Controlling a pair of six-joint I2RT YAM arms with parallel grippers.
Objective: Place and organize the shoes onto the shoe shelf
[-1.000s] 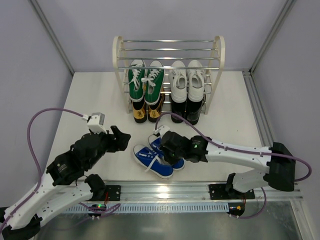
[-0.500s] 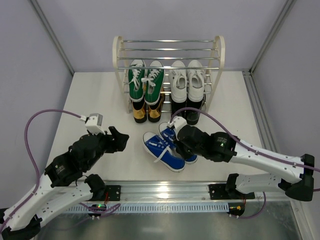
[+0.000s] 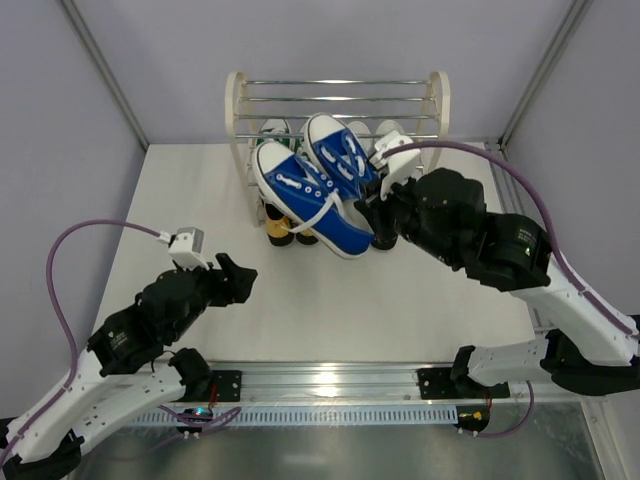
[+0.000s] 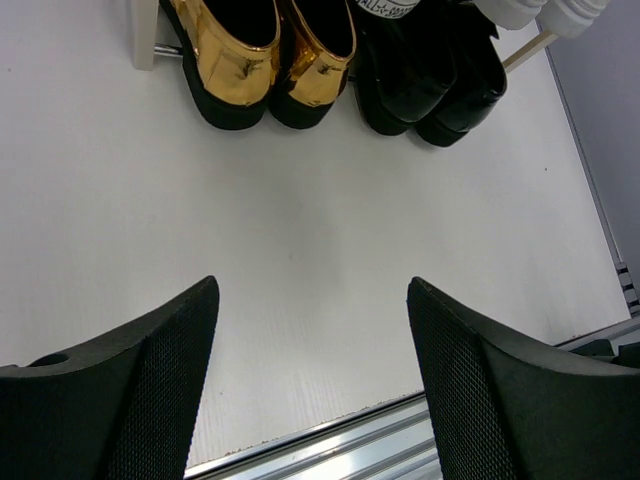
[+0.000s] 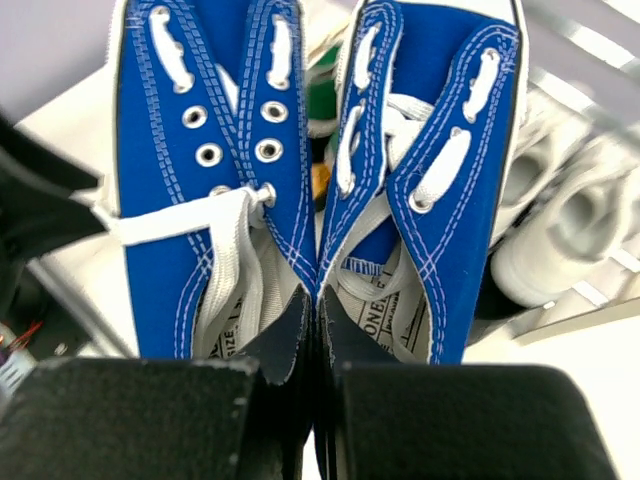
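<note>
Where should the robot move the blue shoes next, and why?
Probably lift the blue sneakers higher and forward onto the top rods of the shoe shelf. The right gripper pinches both together in front of it; those rods look bare, and other shoes fill the lower tiers.

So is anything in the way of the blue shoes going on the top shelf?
Nothing visible. The blue shoes hang in the right fingers in front of the shelf, and its top rods look bare.

Printed lettering showed on the insoles point(image 5: 375, 320) of the blue sneakers point(image 5: 288, 190). Only "SIZE", in the left-hand shoe, and "ONE", in the right-hand shoe, were legible; the rest was too blurred. A white label point(image 4: 385, 8) inside the black dress shoes point(image 4: 430, 80) was cropped and unreadable.
</note>
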